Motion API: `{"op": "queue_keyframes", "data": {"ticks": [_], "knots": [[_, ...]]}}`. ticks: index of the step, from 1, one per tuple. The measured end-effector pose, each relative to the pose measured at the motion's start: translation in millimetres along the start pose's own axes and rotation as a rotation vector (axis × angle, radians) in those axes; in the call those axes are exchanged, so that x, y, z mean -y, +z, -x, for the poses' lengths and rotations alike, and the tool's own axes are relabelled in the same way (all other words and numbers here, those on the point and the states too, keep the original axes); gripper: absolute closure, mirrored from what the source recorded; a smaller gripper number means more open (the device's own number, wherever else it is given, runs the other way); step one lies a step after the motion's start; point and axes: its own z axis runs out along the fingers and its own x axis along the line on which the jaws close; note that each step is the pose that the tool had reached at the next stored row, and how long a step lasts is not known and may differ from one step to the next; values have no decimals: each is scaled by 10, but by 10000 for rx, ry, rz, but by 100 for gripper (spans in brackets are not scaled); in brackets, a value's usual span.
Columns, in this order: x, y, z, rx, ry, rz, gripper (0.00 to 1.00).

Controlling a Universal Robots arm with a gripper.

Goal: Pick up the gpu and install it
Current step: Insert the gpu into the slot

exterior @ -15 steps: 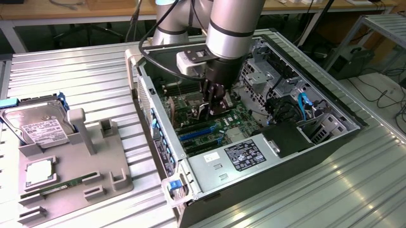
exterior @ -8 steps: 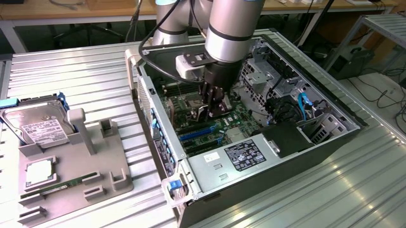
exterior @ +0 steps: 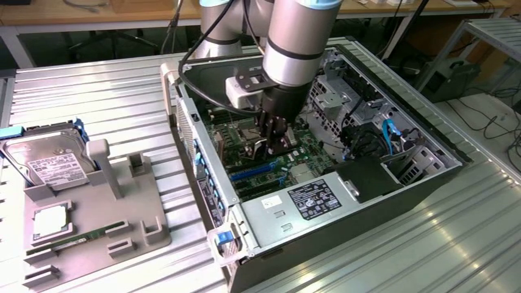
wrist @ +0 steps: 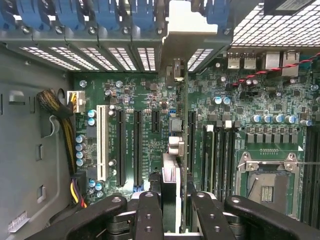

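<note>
Black fingers (wrist: 150, 215) of the gripper (wrist: 170, 212) pinch the gpu (wrist: 175, 150) edge-on above the motherboard (wrist: 145, 100), its pale bracket (wrist: 187, 30) toward the case's rear grille (wrist: 100, 57); misaligned with the slots (wrist: 137, 145), it could jam — or slip; farther off, the power supply (exterior: 313, 198) label is unreadable

You have the gpu (wrist: 172, 150) standing on edge over the green motherboard (wrist: 145, 125), seen edge-on as a thin dark card running between the black expansion slots. Its pale metal bracket (wrist: 182, 35) sits at the case's rear wall, among the blue-clipped slot covers. It stands upright above the motherboard inside the open case.
</note>
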Motion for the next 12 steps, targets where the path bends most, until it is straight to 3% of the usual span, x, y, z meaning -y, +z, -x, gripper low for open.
{"op": "queue_keyframes", "data": {"ticks": [12], "knots": [[-2,5,-2,18,0,-7,73]]}}
